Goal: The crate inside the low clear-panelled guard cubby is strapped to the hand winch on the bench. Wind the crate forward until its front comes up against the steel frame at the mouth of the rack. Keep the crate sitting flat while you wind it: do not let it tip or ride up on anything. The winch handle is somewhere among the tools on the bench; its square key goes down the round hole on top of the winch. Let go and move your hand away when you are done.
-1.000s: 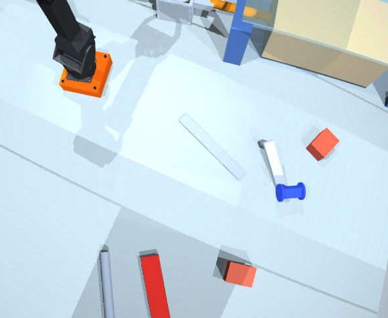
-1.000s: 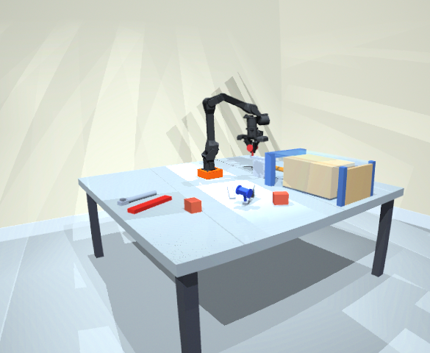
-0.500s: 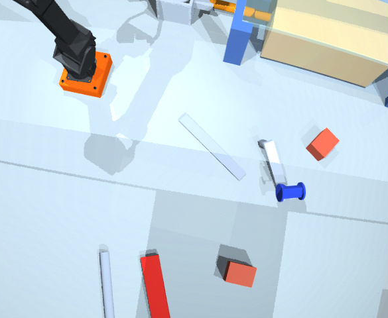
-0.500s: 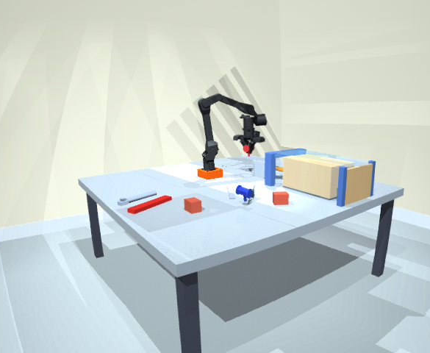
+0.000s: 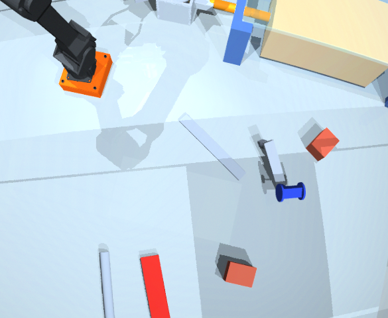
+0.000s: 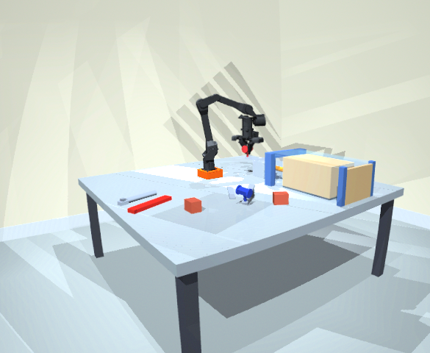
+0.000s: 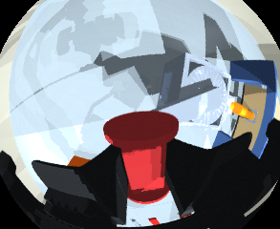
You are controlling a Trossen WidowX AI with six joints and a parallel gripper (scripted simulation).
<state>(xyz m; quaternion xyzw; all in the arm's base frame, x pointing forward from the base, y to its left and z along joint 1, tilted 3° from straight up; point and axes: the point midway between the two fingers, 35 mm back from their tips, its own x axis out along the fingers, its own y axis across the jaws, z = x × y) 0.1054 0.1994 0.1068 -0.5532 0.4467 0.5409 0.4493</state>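
My gripper (image 6: 248, 147) (image 7: 140, 136) is shut on a red spool-shaped handle (image 6: 244, 149) and holds it above the bench near the winch; its lower part is hidden. The pale winch (image 5: 175, 12) (image 6: 258, 168) (image 7: 202, 109) stands before the cubby. An orange strap (image 5: 255, 13) (image 6: 279, 168) (image 7: 242, 111) runs from it to the crate (image 5: 310, 61) (image 6: 309, 174). The crate sits flat, a gap behind the blue frame (image 5: 237, 42) (image 6: 269, 168) (image 7: 254, 72) at the mouth. A crank with a blue grip (image 5: 290, 191) (image 6: 244, 191) and pale arm (image 5: 274, 160) lies on the bench.
Two red-orange blocks (image 5: 241, 274) (image 5: 323, 144) (image 6: 192, 205) (image 6: 280, 198), a red bar (image 5: 155, 287) (image 6: 149, 204), a grey wrench (image 5: 107, 283) (image 6: 139, 197) and a flat pale strip (image 5: 212, 147) lie on the bench. Clear panels cover the crate.
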